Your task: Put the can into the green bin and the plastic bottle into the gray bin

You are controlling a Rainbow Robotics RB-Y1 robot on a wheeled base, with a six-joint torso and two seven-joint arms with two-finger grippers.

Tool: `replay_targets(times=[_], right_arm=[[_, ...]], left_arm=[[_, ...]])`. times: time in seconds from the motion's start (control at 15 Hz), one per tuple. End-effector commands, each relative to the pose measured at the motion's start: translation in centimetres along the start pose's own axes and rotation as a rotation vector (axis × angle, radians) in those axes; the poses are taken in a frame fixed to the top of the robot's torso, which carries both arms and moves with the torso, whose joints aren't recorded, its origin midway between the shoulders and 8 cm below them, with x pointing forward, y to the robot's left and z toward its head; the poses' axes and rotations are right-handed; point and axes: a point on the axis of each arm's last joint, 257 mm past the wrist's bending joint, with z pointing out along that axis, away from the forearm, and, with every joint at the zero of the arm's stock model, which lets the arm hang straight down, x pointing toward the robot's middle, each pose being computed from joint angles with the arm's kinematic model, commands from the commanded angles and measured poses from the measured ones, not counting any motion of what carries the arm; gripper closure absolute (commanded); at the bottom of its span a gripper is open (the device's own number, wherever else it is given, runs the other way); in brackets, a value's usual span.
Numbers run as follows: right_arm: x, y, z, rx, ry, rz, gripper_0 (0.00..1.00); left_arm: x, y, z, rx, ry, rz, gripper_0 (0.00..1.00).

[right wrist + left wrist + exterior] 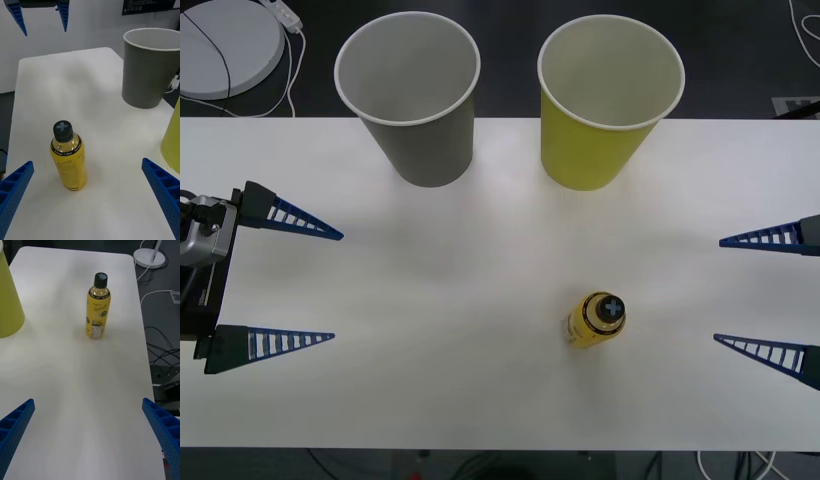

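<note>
The plastic bottle [596,318] stands upright on the white table [430,380], right of centre; it is yellow with a dark cap [68,161] [98,311]. At the back stand the gray bin [408,100] [148,75] on the left and the green bin [610,105] [7,303] on the right, both upright with nothing visible inside. My left gripper [336,287] is open at the table's left side. Over the right side my right gripper [718,290] is open, a short way to the right of the bottle. The can is out of view.
A white round base [225,50] with a cable lies on the dark floor beyond the table's back left corner. More cables [161,356] lie on the floor along the table's near edge. Apart from the bottle, bare table stretches between the two grippers.
</note>
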Motion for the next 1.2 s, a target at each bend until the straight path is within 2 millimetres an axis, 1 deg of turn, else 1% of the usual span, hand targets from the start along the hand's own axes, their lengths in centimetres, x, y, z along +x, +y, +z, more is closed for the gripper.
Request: replay_targets(times=[0.07, 0.2, 0.33, 0.6, 0.73, 1.0, 1.2], right_arm=[[1.8, 0.2, -1.5, -0.002, -0.003, 0.023, 0.0], [3.1, -0.2, -2.2, 0.03, -0.002, -0.008, 0.0], [4.4, 0.2, -2.4, 0.043, -0.013, 0.005, 0.0], [7.4, 1.3, -2.2, 0.075, -0.048, 0.018, 0.0], [8.6, 1.9, -1.8, 0.08, -0.076, 0.028, 0.0], [10.3, 3.1, -0.6, 0.09, -0.11, 0.087, 0.0], [10.7, 3.5, 0.2, 0.108, -0.123, 0.094, 0.0]], left_arm=[[0.0, 0.0, 0.0, 0.0, 0.0, 0.0, 0.0], [0.0, 0.0, 0.0, 0.0, 0.0, 0.0, 0.0], [0.0, 0.0, 0.0, 0.0, 0.0, 0.0, 0.0], [0.0, 0.0, 0.0, 0.0, 0.0, 0.0, 0.0], [0.0, 0.0, 0.0, 0.0, 0.0, 0.0, 0.0], [0.0, 0.0, 0.0, 0.0, 0.0, 0.0, 0.0], [0.0, 0.0, 0.0, 0.0, 0.0, 0.0, 0.0]])
